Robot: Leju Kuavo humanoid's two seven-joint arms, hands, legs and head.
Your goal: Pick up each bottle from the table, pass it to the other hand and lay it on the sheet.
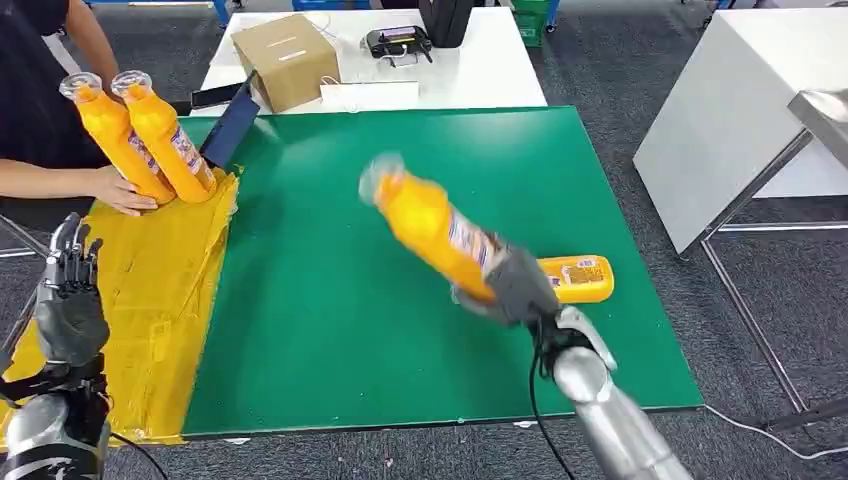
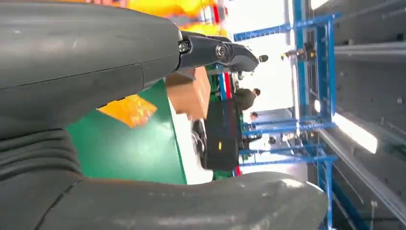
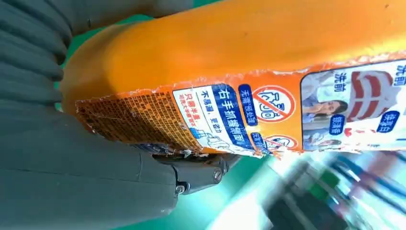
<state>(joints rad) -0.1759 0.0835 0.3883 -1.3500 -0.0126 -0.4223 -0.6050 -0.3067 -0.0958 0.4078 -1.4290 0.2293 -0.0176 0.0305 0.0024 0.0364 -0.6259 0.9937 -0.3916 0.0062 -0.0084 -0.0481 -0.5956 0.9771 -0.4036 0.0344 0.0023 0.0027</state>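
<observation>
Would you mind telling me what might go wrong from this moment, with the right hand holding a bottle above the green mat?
The right hand grips the raised bottle near its base, so the long tilted body could slip or swing. A person's hand steadies two bottles on the yellow sheet, close to where the transfer ends. The left hand waits open far from the bottle, so the handover may misalign.

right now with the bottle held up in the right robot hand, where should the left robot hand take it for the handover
Probably around the upper body, just below the neck. The right robot hand grips the held bottle at its base end, leaving the labelled middle and cap end bare and tilted up toward the left. The left robot hand, open over the yellow sheet, could come in from that side.
</observation>
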